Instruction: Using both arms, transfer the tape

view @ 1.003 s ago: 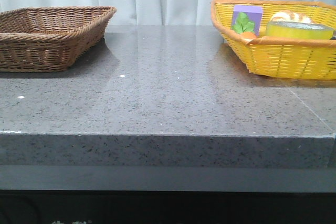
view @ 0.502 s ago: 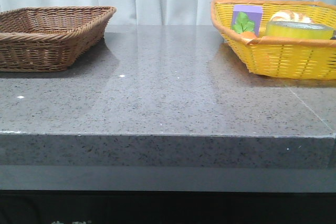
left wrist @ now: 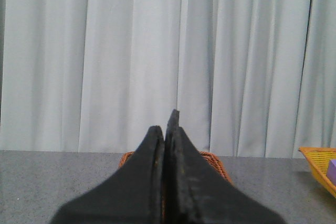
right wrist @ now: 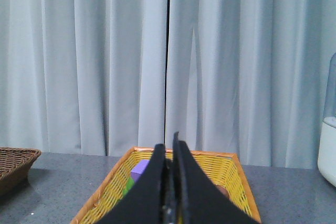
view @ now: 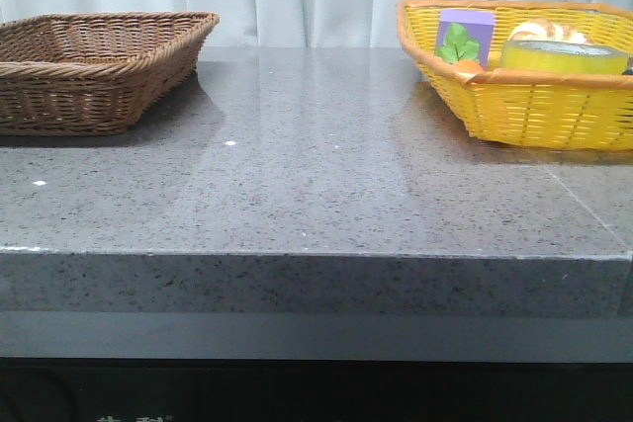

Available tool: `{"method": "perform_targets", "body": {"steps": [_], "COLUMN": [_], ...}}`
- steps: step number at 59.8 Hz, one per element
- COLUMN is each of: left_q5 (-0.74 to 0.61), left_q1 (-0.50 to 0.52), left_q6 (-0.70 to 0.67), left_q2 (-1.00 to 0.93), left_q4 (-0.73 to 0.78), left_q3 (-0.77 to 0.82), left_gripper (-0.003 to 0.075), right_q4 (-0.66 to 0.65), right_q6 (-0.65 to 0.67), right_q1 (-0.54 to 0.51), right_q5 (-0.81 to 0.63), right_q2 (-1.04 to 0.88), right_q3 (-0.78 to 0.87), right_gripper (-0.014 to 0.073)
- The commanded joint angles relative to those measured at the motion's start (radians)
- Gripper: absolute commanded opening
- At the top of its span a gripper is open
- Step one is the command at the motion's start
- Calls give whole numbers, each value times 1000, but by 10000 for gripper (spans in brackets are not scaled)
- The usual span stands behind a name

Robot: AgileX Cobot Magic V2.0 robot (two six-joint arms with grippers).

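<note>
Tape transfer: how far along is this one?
Nothing looks done yet. The tape sits in the yellow basket beside a purple box and a bun. Nothing is in hand: the left gripper and right gripper are shut and empty. Left to do: grasp, hand over and place, perhaps in the brown basket.

Tape half behind yellow basket wall (basket edge-cropped)

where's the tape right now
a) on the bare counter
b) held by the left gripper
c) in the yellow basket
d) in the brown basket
c: the tape sits inside the yellow basket on the right of the front view, with no gripper on it.
</note>
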Motion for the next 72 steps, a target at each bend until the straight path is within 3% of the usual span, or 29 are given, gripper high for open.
{"method": "perform_targets", "body": {"steps": [1, 12, 20, 39, 56, 63, 72], "left_q5": [32, 196, 246, 280, 285, 282, 266], "left_q1": [0, 0, 0, 0, 0, 0, 0], "left_q6": [-11, -11, -11, -11, -11, -11, -11], "left_q2": [86, 268, 380, 575, 698, 722, 748], "left_q4": [-9, -9, -9, -10, -4, 1, 1], "left_q3": [-131, -301, -335, -333, -333, -333, -333], "left_gripper": [-20, -20, -20, -20, -14, 120, 422], "right_q4": [-1, -1, -1, -1, -2, -2, -2], "right_q6": [-3, -3, -3, -3, -4, -4, -4], "right_q1": [-3, -3, -3, -3, -3, -3, -3], "right_q5": [25, 233, 364, 452, 467, 463, 462], "right_q2": [91, 268, 393, 617, 702, 705, 707], "right_q3": [-119, -294, -358, -359, -359, -359, -359], "right_gripper": [-69, -69, -69, -69, -64, 14, 321]}}
